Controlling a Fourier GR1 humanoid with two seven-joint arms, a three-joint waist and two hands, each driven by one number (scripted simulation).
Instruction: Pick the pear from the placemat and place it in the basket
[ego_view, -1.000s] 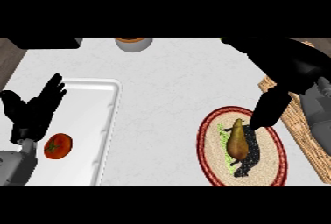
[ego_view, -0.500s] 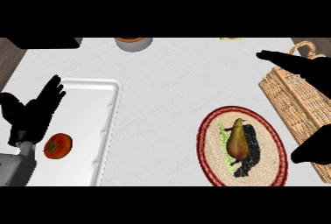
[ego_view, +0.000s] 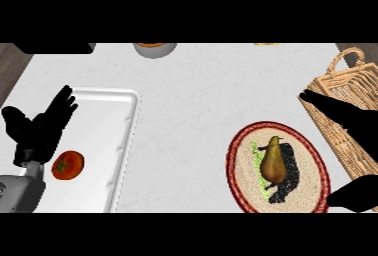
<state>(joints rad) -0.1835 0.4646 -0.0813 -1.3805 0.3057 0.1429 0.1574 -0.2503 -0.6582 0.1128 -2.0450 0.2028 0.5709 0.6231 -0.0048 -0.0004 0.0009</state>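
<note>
From my seat the right hand is mostly cut off by the view's right edge: I see dark shapes over the basket and at the lower right, and I cannot tell how its fingers stand. The left hand rests at the left edge, fingers spread and pointing up, beside the white tray holding a tomato. The pear lies on the round placemat, long axis up-down, stem away from me, untouched.

Pear on placemat, basket right.
</note>
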